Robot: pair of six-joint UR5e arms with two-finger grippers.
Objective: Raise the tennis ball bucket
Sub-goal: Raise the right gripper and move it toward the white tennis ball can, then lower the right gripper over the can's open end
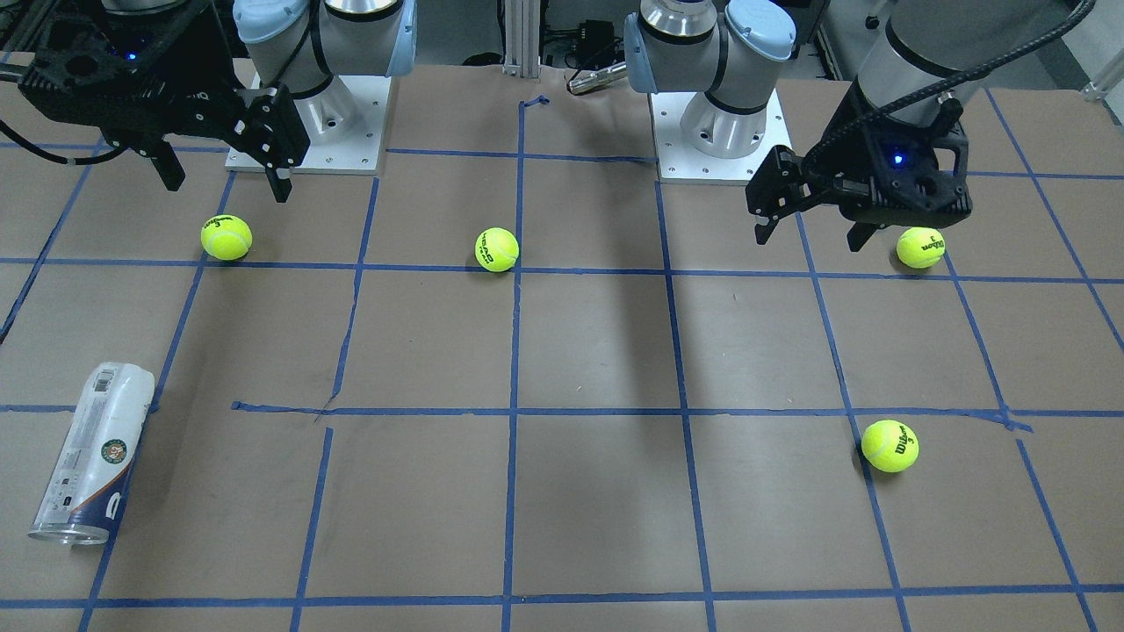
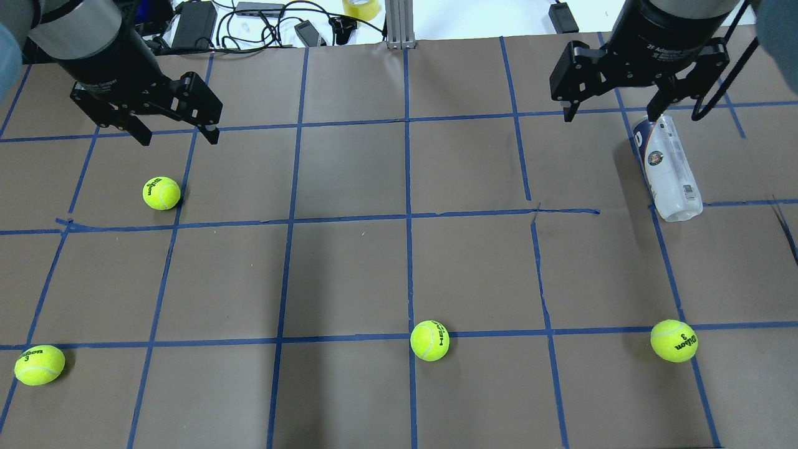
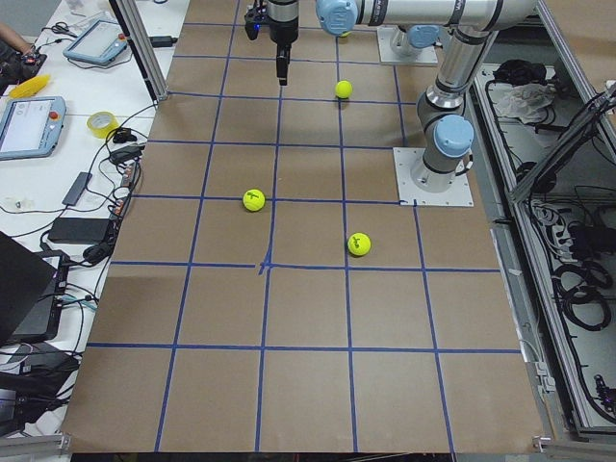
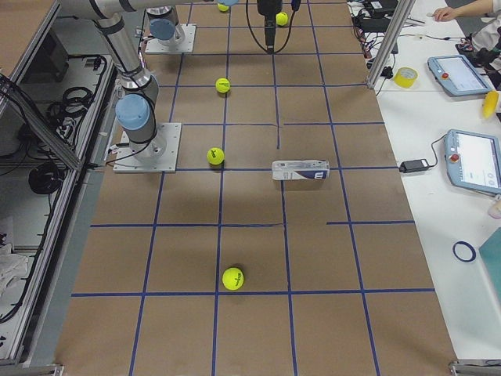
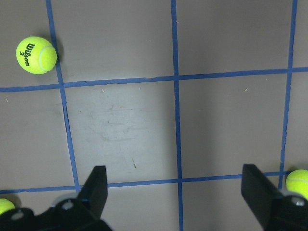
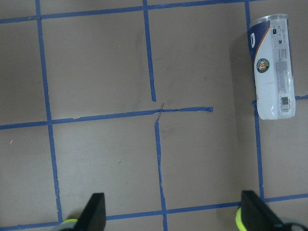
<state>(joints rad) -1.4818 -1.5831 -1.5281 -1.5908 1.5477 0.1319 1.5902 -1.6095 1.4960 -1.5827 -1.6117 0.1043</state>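
The tennis ball bucket [image 2: 667, 165] is a clear can with a white label, a round emblem and a navy band. It lies on its side on the brown table, at the far right in the overhead view and at the lower left in the front view [image 1: 92, 452]. It also shows in the right wrist view [image 6: 273, 65] and the right side view [image 4: 301, 170]. My right gripper [image 2: 614, 115] hangs open and empty high above the table, off to one side of the bucket. My left gripper [image 2: 174, 128] is open and empty above the table's left half.
Several yellow-green tennis balls lie on the blue-taped table [image 2: 349, 274]: one near the left gripper [image 2: 161, 193], one at the near left [image 2: 39, 365], one at the near middle [image 2: 429, 340], one at the near right [image 2: 674, 340]. Cables and tape lie beyond the far edge.
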